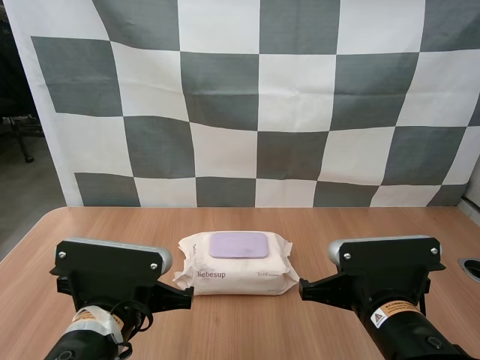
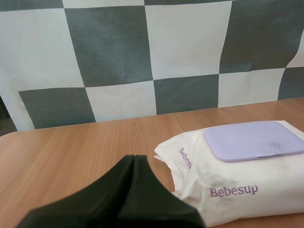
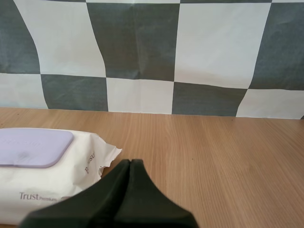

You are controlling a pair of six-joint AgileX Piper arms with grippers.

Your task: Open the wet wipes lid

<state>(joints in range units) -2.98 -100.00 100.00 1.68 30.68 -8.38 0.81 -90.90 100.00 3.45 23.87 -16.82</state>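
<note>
Lying long-side left-to-right, wet wipes pack (image 1: 236, 279), lid (image 1: 238, 244) facing up, both jaws pressed together, empty

Left wrist view: far end of the wet wipes pack (image 2: 237, 190) and the tip of its lid (image 2: 251, 140) cut off by the frame, near lower corner hidden behind the left gripper (image 2: 134, 157). Right wrist view: opposite end of pack and lid past the edge, lower front corner behind the right gripper (image 3: 129, 162), small print after "Trust" too tiny to read. Raised mark on the lid too faint to make out. High view: left arm (image 1: 105, 296), right arm (image 1: 394, 296) and table (image 1: 247, 330) cut at the bottom edge; fine print beside "bebesup" illegible.
</note>
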